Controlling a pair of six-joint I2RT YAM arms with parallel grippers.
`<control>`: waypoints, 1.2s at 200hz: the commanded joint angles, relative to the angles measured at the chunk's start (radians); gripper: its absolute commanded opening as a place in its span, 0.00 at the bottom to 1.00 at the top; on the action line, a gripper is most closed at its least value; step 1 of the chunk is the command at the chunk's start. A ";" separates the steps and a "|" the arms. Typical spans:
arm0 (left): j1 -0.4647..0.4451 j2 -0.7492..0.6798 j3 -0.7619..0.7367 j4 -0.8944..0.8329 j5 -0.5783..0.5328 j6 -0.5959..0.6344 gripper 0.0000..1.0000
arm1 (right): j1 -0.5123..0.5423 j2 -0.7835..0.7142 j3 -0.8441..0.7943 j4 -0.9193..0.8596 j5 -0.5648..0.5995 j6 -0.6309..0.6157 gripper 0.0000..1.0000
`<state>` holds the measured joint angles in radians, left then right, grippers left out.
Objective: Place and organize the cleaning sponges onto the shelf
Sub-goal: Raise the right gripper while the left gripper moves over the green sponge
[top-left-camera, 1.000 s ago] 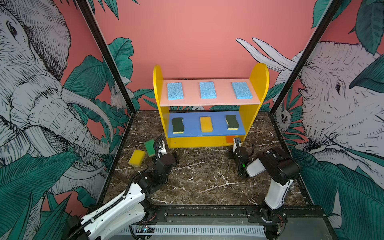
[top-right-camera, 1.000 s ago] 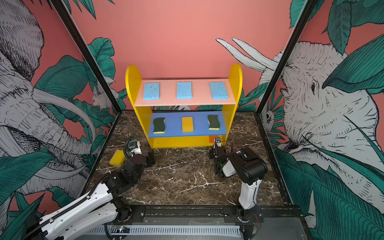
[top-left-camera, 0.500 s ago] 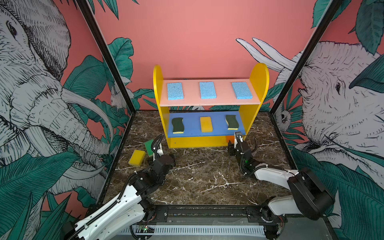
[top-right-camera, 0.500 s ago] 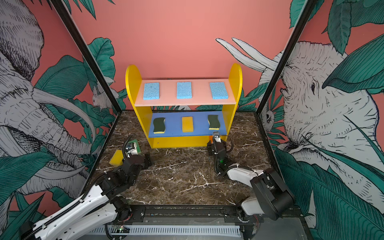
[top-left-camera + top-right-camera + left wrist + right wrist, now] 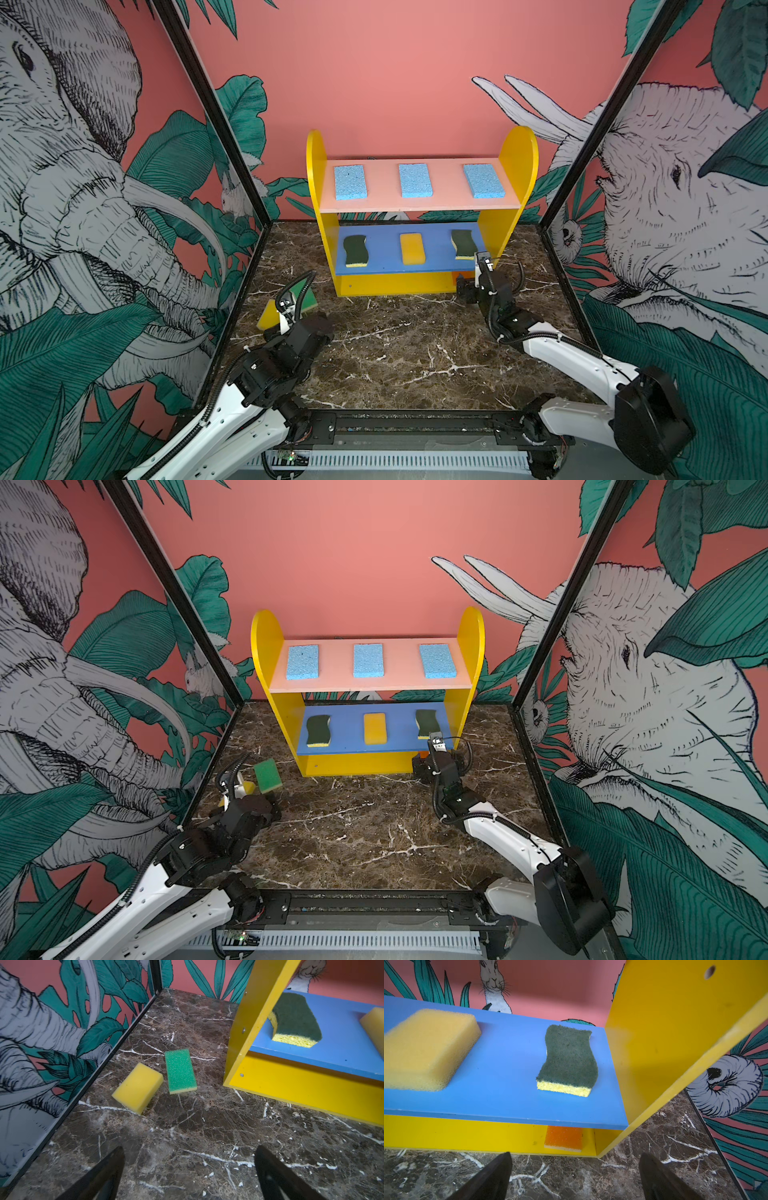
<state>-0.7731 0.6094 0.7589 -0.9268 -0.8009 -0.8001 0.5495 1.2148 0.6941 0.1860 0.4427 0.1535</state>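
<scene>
The left gripper (image 5: 190, 1148) and right gripper (image 5: 576, 1154) are both gaping wide, holding nothing, while the green sponge (image 5: 180, 1071) and yellow sponge (image 5: 138, 1087) are lying on the floor (image 5: 207, 1126) left of the shelf (image 5: 515, 166).

I am seeing the shelf (image 5: 515, 166) standing at the far middle. Three light-blue sponges (image 5: 414, 180) are lying flat, spaced apart, on its pink top board (image 5: 440, 203). Two wavy dark-green sponges (image 5: 355, 250) are flanking a yellow sponge (image 5: 412, 248) on the blue board (image 5: 386, 257). An orange sponge (image 5: 563, 1138) is sitting at the right end of the yellow base (image 5: 395, 284). A bright green sponge (image 5: 180, 1071) and a second yellow sponge (image 5: 137, 1088) are lying just beside each other on the floor (image 5: 395, 340), left of the shelf.
</scene>
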 commanded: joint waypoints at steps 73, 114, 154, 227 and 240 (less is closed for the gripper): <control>0.499 0.286 0.153 -0.028 0.477 0.124 0.99 | -0.003 -0.004 0.157 -0.131 -0.144 0.077 0.99; 0.698 0.359 0.159 0.017 0.558 0.185 0.99 | -0.022 -0.037 0.184 -0.112 -0.179 0.072 0.99; 0.774 0.467 0.183 0.077 0.581 0.223 0.99 | -0.026 0.012 0.274 -0.213 -0.239 0.055 0.99; 1.056 0.564 0.194 0.118 0.688 0.275 0.99 | -0.026 0.042 0.271 -0.163 -0.314 0.121 0.99; 1.108 0.605 0.203 0.131 0.727 0.285 0.99 | -0.026 0.052 0.272 -0.157 -0.329 0.130 0.99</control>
<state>0.2726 1.1652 0.9340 -0.8192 -0.1375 -0.5453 0.5236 1.2522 0.9565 -0.0135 0.1532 0.2520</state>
